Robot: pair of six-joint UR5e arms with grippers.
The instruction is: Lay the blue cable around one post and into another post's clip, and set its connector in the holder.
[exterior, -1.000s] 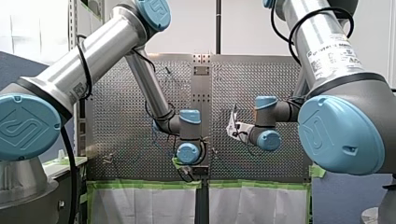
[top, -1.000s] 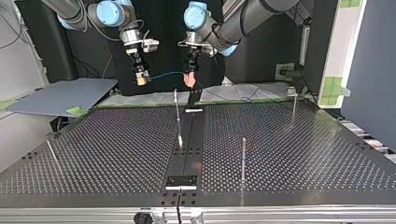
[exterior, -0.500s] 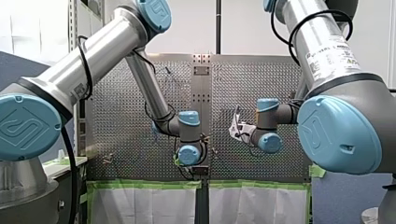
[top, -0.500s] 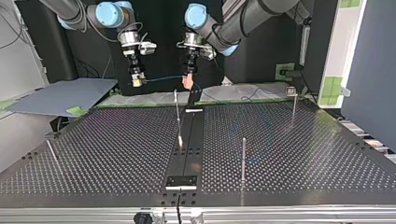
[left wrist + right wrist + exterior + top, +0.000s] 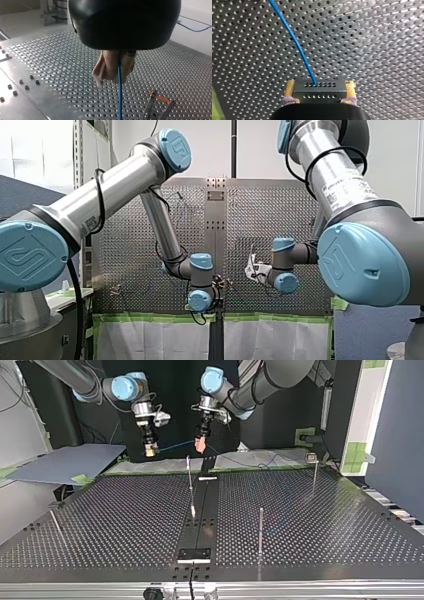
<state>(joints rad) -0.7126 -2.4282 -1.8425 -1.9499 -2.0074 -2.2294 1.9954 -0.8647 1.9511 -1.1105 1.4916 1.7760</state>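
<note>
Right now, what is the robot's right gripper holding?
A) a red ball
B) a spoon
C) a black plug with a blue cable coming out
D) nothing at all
C: in the right wrist view the right gripper has its yellow pads on both sides of the black plug, and the blue cable runs out of it, away from the gripper.

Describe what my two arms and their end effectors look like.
Both arms are silver tubes with pale blue round joint caps bearing an embossed logo. My left arm carries a black cable along it; my right arm has black cable loops and a printed label. My left end effector is black with beige pads; my right end effector is black with yellow pads.
</note>
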